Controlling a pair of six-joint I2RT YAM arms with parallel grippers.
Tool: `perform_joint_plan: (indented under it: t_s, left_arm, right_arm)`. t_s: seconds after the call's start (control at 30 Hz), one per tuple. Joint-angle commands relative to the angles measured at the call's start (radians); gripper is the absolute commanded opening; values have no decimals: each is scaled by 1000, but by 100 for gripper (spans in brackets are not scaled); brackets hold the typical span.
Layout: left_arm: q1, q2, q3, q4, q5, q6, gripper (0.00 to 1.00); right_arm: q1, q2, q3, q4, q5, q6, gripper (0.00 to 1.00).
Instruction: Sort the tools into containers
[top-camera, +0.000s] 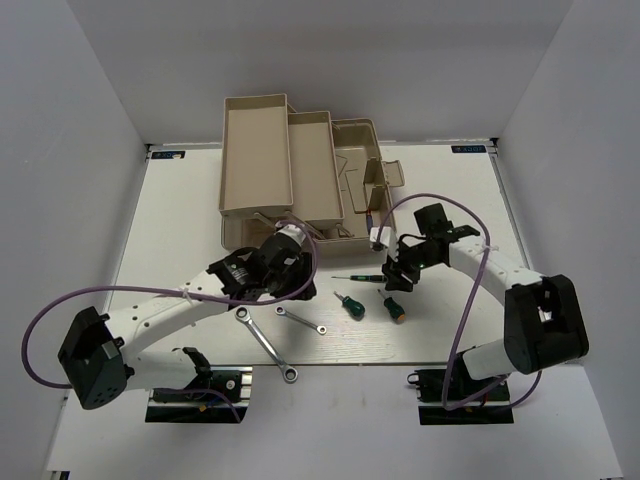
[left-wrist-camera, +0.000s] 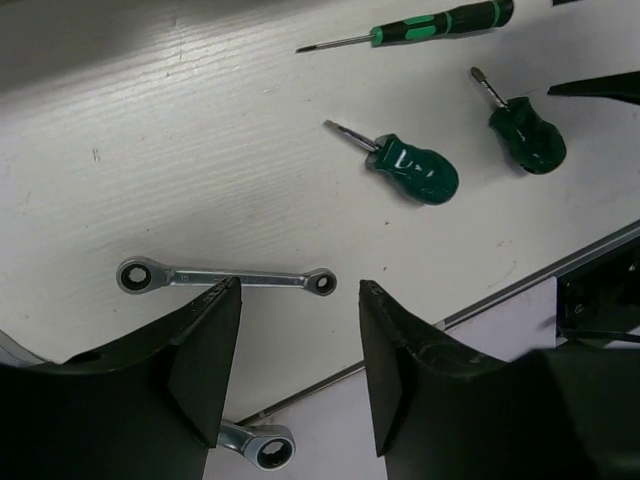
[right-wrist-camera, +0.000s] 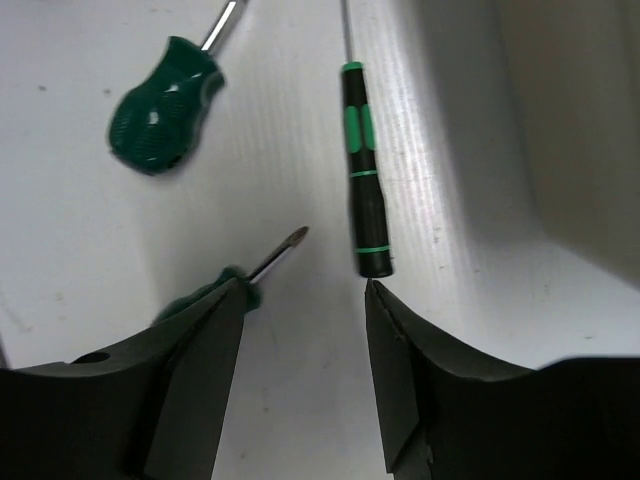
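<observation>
1. A white tabletop with faint wood grain (top-camera: 170, 230) fills the middle of the overhead view.
2. A thin silver metal edge strip (left-wrist-camera: 520, 287) runs along the tabletop's near side.
3. A small blue label (top-camera: 168, 154) sits at the far left corner, and a second blue label (top-camera: 468, 149) at the far right corner.
4. Plain white wall panels (top-camera: 60, 150) enclose the left, back and right sides.
5. A lower white ledge (top-camera: 330, 430) lies in front of the near edge.
</observation>
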Motion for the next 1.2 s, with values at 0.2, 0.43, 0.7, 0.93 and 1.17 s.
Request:
perform_joint_plan:
  t_s: [0.2, 0.43, 0.7, 0.93, 1.17]
  left_arm:
    - [4, -61, -54, -10, -30, -56, 60]
    - [4, -52, -54, -10, -30, -56, 60]
    - [4, -43, -36, -10, -30, -56, 62]
    - [4, 37, 41, 26, 37, 22, 70]
    - [-5, 151, 128, 56, 91, 75, 70]
  right_arm:
    - [42, 56, -4, 186, 97, 2, 58]
    - [79, 92, -34, 251, 143, 23, 56]
    - [106, 169, -41, 309, 205, 40, 52]
    - [109, 207, -45, 283, 200, 8, 41]
    - [100, 189, -33, 152, 147, -21, 1]
